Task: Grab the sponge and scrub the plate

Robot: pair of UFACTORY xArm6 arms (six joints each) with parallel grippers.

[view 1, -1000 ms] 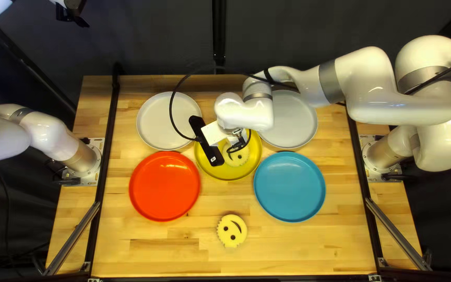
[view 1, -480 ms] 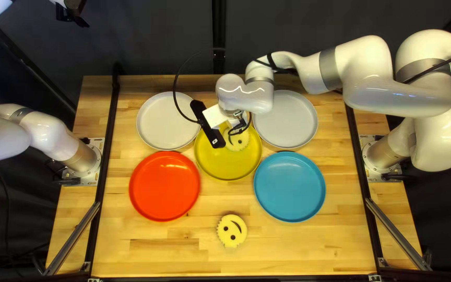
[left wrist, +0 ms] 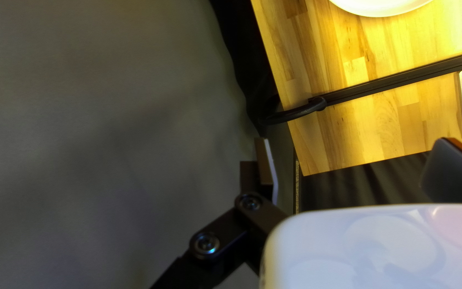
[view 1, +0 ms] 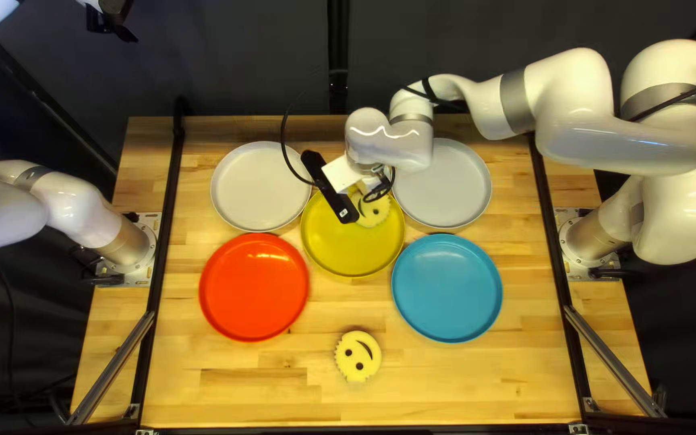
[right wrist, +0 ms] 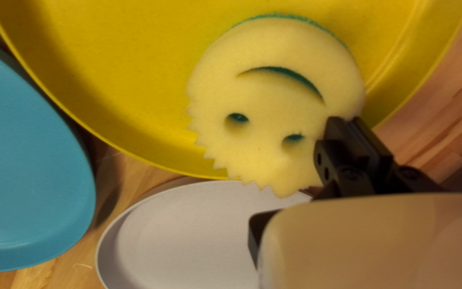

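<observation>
A hand could pass over the bare wood between the round red plate (view 1: 254,287) and the round blue plate (view 1: 446,287), skirting the loose, round, yellow smiley-faced sponge (view 1: 358,356). Farther back, the glossy white right arm (view 1: 577,109) and its black bar (view 1: 329,187) block access over the shallow round yellow plate (view 1: 350,253)

- The place is looking like a robotics lab, not a home.
- Two white robot arms, left (view 1: 82,205) and right (view 1: 582,105), are standing on bolted metal plates.
- Black rails (view 1: 169,217) are running along the wooden table (view 1: 453,387).
- A dark curtain (view 1: 235,64) is hanging behind.
</observation>
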